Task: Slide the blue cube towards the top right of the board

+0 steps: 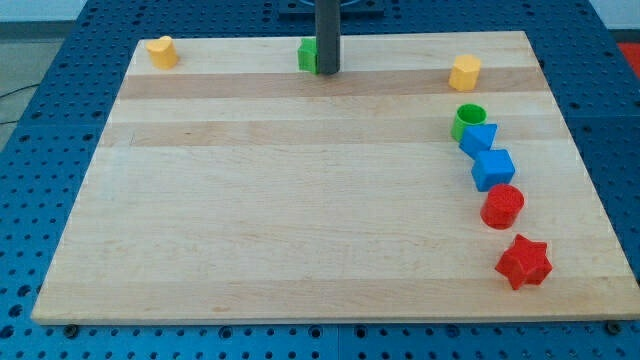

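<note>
The blue cube [493,169] lies near the board's right side, in a column of blocks. Above it sits a blue triangular block [479,138], touching it, and above that a green cylinder [467,120]. Below the cube is a red cylinder [502,206], touching it. My tip [328,71] is at the view's top centre, far to the left of the blue cube, right beside a green block [307,55] partly hidden by the rod.
A yellow hexagonal block [464,73] sits near the top right. A yellow block [161,51] sits at the top left corner. A red star [524,262] lies at the lower right. The wooden board [280,200] rests on a blue perforated table.
</note>
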Available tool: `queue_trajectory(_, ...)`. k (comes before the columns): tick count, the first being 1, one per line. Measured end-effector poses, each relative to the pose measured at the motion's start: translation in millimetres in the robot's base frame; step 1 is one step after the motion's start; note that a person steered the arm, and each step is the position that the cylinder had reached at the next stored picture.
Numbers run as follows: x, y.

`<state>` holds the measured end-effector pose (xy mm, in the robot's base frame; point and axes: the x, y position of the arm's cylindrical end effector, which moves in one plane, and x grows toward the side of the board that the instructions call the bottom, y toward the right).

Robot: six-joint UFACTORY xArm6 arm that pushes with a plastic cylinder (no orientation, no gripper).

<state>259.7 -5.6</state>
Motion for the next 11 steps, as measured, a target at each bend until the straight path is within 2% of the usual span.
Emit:
queue_trajectory(2, 24, 51)
queue_trajectory(4, 31, 64)
queue_trajectory(5, 71, 121)
queue_trajectory(6, 88, 200)
queue_trajectory(7, 129, 276)
queue_trajectory(8, 187, 274)
queue_trajectory(9, 216, 210)
queue_trajectory(10, 214, 117)
queue_trajectory(11, 206, 67)
